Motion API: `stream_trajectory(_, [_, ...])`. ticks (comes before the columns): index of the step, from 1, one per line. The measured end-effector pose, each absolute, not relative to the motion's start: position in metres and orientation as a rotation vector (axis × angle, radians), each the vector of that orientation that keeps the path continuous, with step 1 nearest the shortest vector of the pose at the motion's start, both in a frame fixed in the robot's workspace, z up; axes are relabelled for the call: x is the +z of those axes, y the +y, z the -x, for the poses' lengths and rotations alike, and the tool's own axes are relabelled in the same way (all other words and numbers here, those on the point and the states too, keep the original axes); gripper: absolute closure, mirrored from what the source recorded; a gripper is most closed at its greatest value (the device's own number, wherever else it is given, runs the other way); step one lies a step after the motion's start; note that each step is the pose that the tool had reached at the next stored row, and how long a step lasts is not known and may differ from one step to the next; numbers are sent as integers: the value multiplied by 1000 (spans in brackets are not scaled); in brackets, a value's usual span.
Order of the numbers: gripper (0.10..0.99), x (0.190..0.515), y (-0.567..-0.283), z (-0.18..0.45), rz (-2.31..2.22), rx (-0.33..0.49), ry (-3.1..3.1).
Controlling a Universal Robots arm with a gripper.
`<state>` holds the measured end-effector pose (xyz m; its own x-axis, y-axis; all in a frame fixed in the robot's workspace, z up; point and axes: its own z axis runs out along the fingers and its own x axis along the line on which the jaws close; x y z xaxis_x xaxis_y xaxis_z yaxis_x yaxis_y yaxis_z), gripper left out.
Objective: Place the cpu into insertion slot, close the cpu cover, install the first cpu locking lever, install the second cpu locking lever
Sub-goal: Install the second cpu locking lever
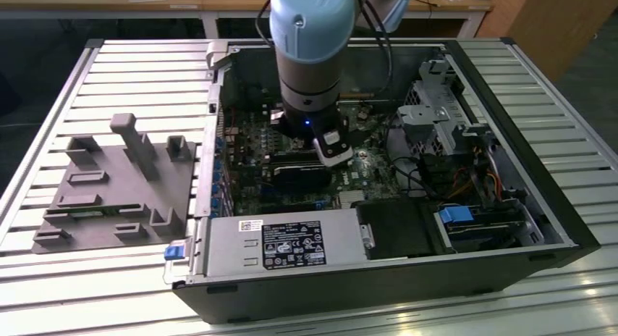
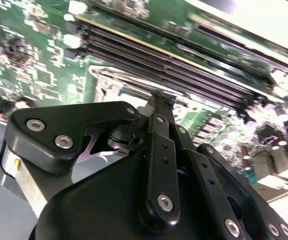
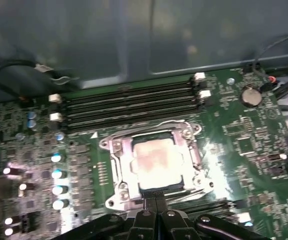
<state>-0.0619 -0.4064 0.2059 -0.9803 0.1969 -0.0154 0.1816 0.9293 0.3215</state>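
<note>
In the first wrist view the cpu lies pale and square in the insertion slot of the green motherboard. The silvery cpu cover lies flat around it as a frame. A thin wire locking lever runs along one edge of the slot and another lever along an adjoining side. My gripper hovers at the slot's near edge with its black fingertips together and nothing between them. The second wrist view shows the same closed fingers above the slot's rim. In the exterior view the gripper hangs inside the open computer case.
Long memory slots lie just beyond the socket, and a coin battery sits to one side. The case holds a power supply, a drive cage and loose cables. A grey fixture stands on the slatted table at the exterior view's left.
</note>
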Motion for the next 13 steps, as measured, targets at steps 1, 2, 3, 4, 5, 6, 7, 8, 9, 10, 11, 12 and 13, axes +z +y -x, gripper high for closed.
stream_trajectory(1, [980,206,-406,59,-299,500,3041])
stream_trajectory(2, [980,206,-406,58,-300,498,3043])
stream_trajectory(3, [980,206,-406,56,-300,495,3044])
stream_trajectory(4, [980,206,-406,55,-300,488,3045])
stream_trajectory(5, [980,206,-405,53,-300,481,3047])
stream_trajectory(6, [980,206,-404,52,-300,473,3048])
stream_trajectory(7, [980,206,-403,51,-300,463,3049])
stream_trajectory(8, [980,206,-402,50,-300,453,3051])
stream_trajectory(9, [980,206,-401,49,-300,442,3052])
stream_trajectory(10, [980,206,-399,49,-299,429,3054])
stream_trajectory(11, [980,206,-397,49,-299,415,3055])
stream_trajectory(12, [980,206,-394,49,-298,400,3057])
stream_trajectory(13, [980,206,-391,49,-298,383,3058])
